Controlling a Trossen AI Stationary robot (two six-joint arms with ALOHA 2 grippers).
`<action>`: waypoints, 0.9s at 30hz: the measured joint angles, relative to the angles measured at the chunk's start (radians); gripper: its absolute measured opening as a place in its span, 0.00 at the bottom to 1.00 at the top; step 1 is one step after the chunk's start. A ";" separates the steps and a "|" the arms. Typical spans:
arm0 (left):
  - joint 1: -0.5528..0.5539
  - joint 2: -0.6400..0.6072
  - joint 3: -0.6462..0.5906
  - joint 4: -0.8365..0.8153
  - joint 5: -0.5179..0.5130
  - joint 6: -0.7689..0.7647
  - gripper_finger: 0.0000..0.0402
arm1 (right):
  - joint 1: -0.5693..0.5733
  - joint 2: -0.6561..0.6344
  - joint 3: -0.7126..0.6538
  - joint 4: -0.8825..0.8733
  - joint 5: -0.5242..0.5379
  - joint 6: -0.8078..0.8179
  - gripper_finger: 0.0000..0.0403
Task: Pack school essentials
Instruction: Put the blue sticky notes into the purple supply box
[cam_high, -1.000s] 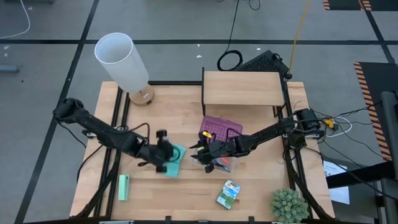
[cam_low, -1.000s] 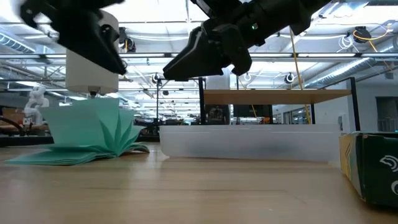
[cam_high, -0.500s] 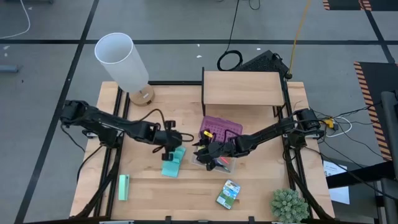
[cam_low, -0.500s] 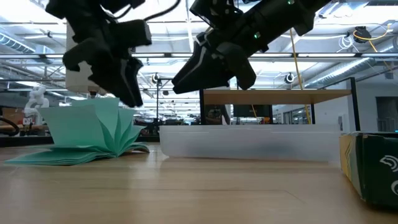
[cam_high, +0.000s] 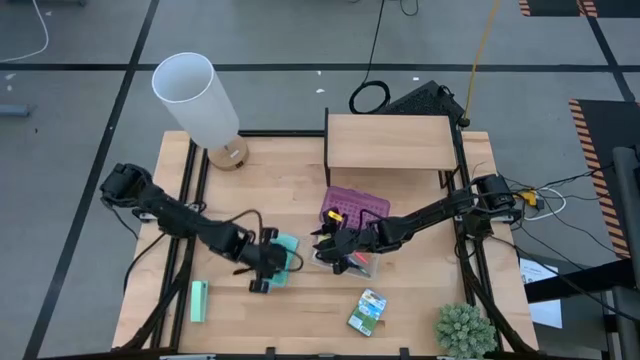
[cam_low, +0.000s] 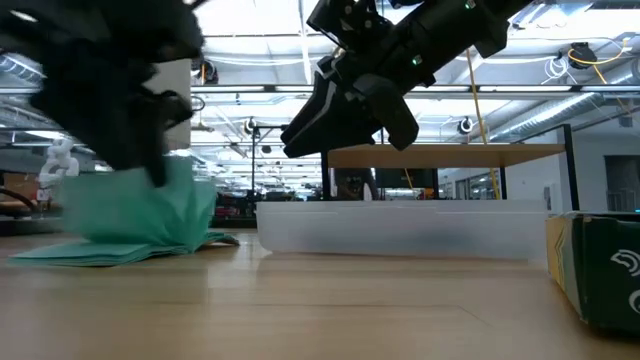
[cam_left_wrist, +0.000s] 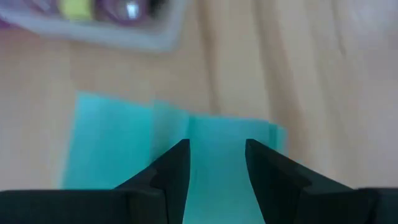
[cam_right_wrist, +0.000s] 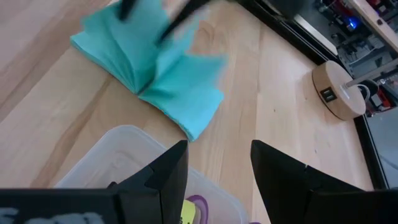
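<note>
Moved nearer since the earlier frame, left end effector (cam_high: 268, 268) hovers open and empty over the teal notebook (cam_high: 283, 252); centre its fingers before closing.

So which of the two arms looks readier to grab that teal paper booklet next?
Probably the left. The left gripper is at the teal booklet, open fingers over its pages in the left wrist view. The right gripper, also open, hangs above the clear case instead.
</note>
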 joint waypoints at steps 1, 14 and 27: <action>-0.026 0.004 -0.001 -0.006 -0.002 -0.038 0.39 | 0.000 0.000 0.000 -0.001 0.000 0.000 0.42; -0.228 0.053 0.013 0.020 -0.077 -0.302 0.39 | 0.000 0.000 0.000 0.000 -0.003 0.019 0.42; -0.192 -0.129 0.099 -0.160 -0.574 -0.048 0.39 | -0.007 0.001 0.000 0.127 -0.033 0.226 0.42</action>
